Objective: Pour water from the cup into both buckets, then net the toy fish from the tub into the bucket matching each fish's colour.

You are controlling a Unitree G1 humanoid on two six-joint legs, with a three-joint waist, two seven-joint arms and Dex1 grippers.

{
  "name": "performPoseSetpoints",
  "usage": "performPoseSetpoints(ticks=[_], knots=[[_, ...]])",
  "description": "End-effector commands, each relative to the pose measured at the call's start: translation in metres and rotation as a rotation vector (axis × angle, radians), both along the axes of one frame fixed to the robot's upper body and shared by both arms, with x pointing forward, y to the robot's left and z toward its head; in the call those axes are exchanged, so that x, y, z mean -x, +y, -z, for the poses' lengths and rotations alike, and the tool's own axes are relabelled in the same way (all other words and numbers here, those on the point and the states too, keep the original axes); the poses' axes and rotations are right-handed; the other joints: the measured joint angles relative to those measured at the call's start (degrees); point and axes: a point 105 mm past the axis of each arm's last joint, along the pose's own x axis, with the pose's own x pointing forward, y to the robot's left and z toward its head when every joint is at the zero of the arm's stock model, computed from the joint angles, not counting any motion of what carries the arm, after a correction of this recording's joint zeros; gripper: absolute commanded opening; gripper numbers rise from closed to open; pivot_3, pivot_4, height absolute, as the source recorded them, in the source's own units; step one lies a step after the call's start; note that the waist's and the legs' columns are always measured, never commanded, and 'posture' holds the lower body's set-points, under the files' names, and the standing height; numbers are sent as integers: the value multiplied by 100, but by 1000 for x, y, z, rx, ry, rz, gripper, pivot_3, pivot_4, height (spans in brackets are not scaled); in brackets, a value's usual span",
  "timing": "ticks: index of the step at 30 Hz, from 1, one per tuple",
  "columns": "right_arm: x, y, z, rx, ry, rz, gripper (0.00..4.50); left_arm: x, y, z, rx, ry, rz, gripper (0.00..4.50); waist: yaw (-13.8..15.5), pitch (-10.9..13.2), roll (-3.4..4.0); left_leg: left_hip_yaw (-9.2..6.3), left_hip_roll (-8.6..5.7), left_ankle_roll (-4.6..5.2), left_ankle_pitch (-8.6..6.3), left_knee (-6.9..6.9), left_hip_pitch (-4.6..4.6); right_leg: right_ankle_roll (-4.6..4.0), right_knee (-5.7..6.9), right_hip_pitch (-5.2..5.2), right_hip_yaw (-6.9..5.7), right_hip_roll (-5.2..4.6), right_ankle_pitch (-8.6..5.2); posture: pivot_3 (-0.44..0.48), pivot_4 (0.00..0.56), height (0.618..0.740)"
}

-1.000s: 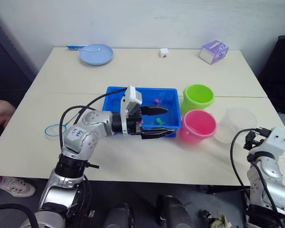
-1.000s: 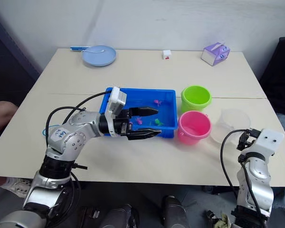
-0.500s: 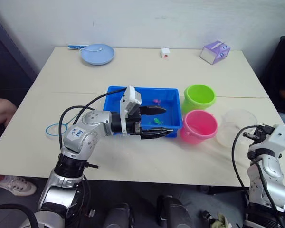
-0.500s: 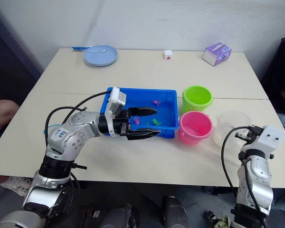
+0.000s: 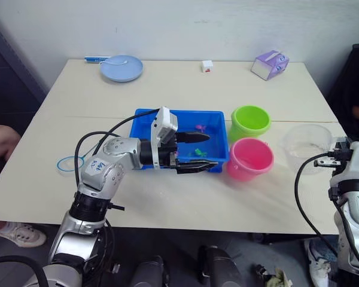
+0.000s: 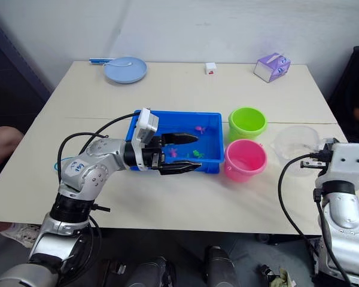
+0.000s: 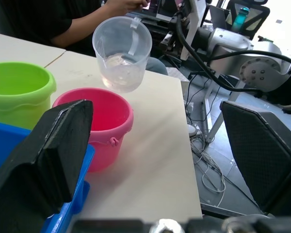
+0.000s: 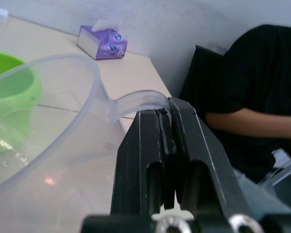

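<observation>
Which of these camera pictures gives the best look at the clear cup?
The left wrist view: the cup shows whole, lifted above the table, with a little water in its bottom. The right wrist view shows its handle pinched in the right end effector and part of its wall. The eye views show it pale beside the pink bucket.

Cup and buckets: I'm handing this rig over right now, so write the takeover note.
Right gripper: jaws shut on the cup handle, cup held beside the pink bucket, some water inside.
Left gripper: jaws open over the tub, holding nothing.
Green bucket beside the tub; toy fish in the tub; net on the table.
Done: cup grasped.
Left: both pours, all netting.
</observation>
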Motion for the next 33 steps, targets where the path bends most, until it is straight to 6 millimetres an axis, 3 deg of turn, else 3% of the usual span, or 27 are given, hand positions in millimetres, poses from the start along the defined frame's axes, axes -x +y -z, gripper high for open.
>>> performPoseSetpoints(ticks=[1, 14, 22, 28, 33], knots=[[2, 13, -28, 201, -36, 0, 698, 1, -1, -6, 2, -47, 12, 4500, 6, 0, 0, 0, 0, 0, 0, 0, 0, 0, 0, 0, 0, 0, 0, 0, 150, 740], [-14, 41, -47, 692, 0, -33, 698, -4, 1, -8, 8, -68, -24, 4500, 6, 1, -1, 0, 0, -2, 1, 1, -1, 1, -2, 0, -1, 2, 0, 0, 150, 740], [-22, 60, -54, 868, -29, -67, 698, -5, 3, -8, 16, -71, -47, 4500, 6, 1, -2, 0, 1, -5, 3, 1, -1, 1, -2, -1, -2, 3, 0, 0, 150, 740], [-24, 64, -56, 884, -36, -79, 698, -7, 4, -7, 18, -73, -67, 4500, 10, 2, -2, 0, 1, -5, 3, 1, -2, 1, -4, 0, -3, 1, 0, 0, 150, 740], [-27, 58, -51, 746, -18, -96, 698, -13, 5, -10, 29, -88, -107, 4500, 9, 3, -5, -1, 1, -5, 3, 1, -2, 1, -3, 0, -4, 2, 0, 0, 150, 740]])
